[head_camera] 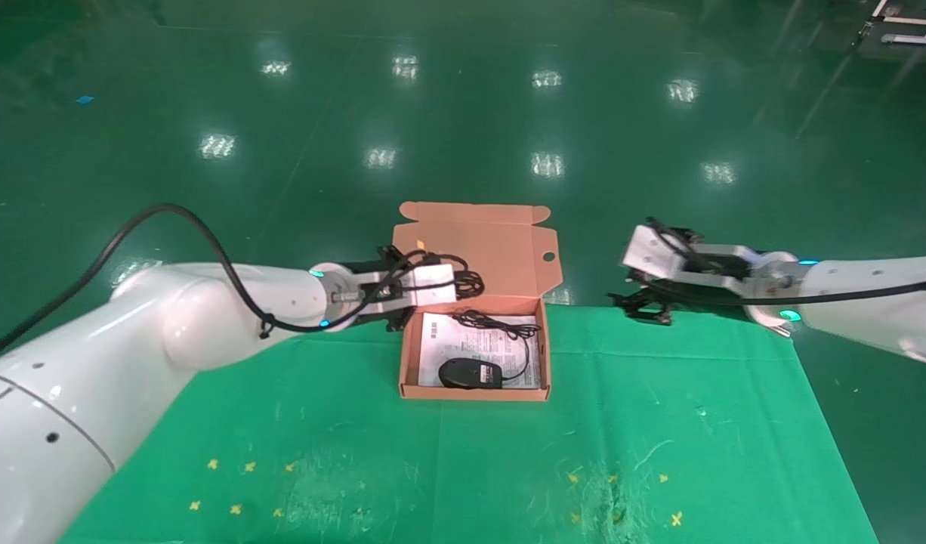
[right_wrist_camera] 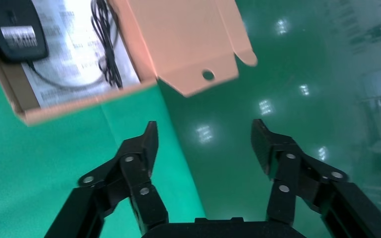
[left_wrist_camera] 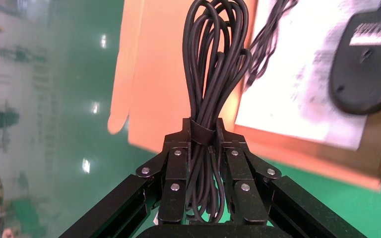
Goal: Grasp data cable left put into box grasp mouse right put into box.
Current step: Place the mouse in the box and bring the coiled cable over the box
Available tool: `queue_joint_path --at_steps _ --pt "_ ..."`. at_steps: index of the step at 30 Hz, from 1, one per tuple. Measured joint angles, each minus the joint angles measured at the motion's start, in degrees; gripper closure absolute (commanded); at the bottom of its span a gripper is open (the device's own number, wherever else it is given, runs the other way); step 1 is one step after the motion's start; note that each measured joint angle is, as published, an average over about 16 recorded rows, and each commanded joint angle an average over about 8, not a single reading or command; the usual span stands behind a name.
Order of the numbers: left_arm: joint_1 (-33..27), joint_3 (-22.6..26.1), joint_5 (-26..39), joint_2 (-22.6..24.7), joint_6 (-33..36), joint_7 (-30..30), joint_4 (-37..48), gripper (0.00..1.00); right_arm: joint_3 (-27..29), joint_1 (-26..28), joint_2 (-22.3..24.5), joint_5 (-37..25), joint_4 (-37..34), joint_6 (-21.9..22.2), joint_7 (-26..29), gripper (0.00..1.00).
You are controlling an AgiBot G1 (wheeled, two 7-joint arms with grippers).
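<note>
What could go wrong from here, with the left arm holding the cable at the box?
1. The left gripper is shut on the data cable at its band only; the long loops hang free and could snag the open lid or drape over the box wall.
2. The mouse and its cord already lie inside, so the bundle may land on them and tangle.
3. The right gripper, open beside the box, seems clear.

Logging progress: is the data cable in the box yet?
No. The data cable is clamped in the left gripper, beside the box.
</note>
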Motion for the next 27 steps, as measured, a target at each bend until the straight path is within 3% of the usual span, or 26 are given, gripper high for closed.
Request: queue_joint_path --at_steps 10,11,18,19,27 --pt "0.58 5.72 -10.9 0.99 -3.97 7.46 1.46 1.0 -1.2 -1.03 8.7 -2.02 11.09 0.52 6.63 0.0" --pt "0.55 6.28 -11.8 1.02 -4.21 7.86 1.55 0.95 -1.36 -1.14 9.31 -2.27 12.07 0.61 7.36 0.0" --pt "0.24 9.03 -16.15 1.13 -5.44 9.51 2.15 0.07 -2.3 -1.51 11.83 -3.87 16.5 1.14 11.04 0.0" --pt "0.19 9.24 -16.48 1.14 -5.55 9.64 2.21 0.0 -2.39 -1.5 11.98 -4.01 16.8 1.17 11.35 0.0" --pt "0.12 9.88 -17.44 0.67 -5.67 9.76 1.97 0.0 -2.62 -1.47 12.29 -4.46 17.48 1.34 11.99 0.0"
